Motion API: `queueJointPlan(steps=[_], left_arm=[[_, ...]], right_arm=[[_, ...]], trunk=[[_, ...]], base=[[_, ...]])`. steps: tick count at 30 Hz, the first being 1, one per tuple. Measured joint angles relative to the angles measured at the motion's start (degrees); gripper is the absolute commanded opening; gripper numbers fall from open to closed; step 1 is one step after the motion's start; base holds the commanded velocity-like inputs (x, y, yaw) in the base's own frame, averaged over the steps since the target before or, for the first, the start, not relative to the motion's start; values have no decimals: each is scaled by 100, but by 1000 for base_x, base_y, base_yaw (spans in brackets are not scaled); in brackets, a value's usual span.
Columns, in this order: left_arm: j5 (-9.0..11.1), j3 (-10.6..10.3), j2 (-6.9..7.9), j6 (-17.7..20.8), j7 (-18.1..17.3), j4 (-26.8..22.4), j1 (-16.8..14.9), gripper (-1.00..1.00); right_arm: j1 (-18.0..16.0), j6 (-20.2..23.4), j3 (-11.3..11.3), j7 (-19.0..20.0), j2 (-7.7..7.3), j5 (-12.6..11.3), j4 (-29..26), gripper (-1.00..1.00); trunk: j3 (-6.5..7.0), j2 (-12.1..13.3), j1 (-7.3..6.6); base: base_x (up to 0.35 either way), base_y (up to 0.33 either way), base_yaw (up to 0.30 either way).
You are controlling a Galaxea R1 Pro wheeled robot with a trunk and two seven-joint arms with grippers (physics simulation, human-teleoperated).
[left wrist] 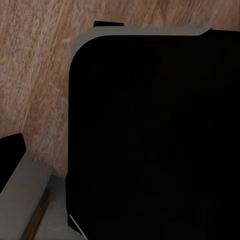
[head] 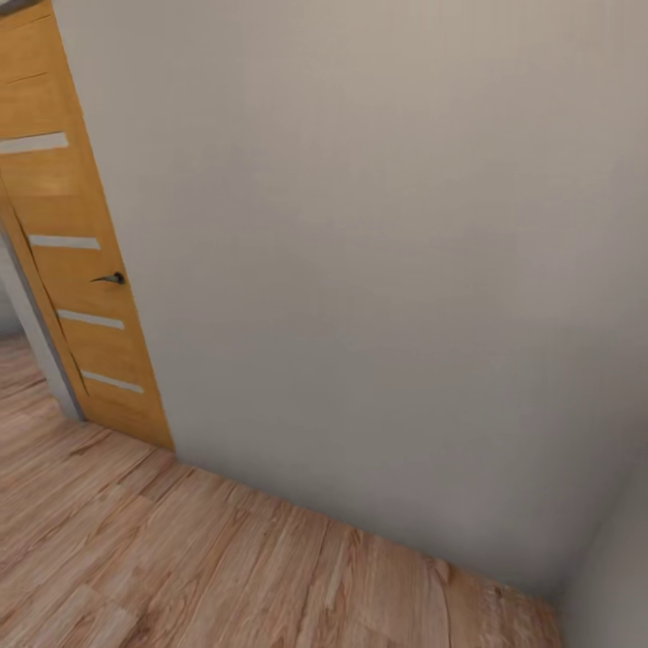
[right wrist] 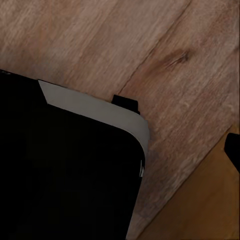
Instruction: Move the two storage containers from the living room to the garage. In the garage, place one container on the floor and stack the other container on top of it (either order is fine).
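A big pale wall (head: 378, 270) stands ahead, with a wooden door (head: 76, 261) at its left and a wood-plank floor (head: 180, 558) below. Both wrist cameras look down at a black robot part (left wrist: 150, 135), so I cannot tell whether the fingers are open or closed, or where the boxes are.

Before us: a plain grey-white wall (head: 378, 270), meeting a second wall (head: 612, 567) at the far right corner. At left, we note a wooden door (head: 76, 261) with pale horizontal stripes and dark handle (head: 112, 279). Underfoot, pale wood-plank floor (head: 180, 558). Light even, soft.
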Motion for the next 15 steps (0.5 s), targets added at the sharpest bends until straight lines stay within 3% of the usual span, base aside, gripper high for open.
queueJointPlan(steps=[5, 9, 13, 15], left_arm=[[-2, 1, -3, 0, 6, -1, 0, 100], [0, 0, 0, 0, 9, -4, 0, 100], [-1, 0, 0, 0, 11, -9, 0, 100], [-2, 0, 0, 0, 10, -9, 0, 100]], right_arm=[[0, -18, -7, -213, -17, -2, 0, 100], [0, -26, -6, -221, -36, -43, 0, 100], [0, -13, 1, -225, -45, -567, 0, 100], [0, -12, 3, -227, -41, -645, 0, 100]], trunk=[[0, 0, 0], [0, 0, 3], [0, 0, 3], [0, 0, 3]], base=[[273, 0, 274], [33, 0, 274], [3, 0, 274], [0, 0, 274]])
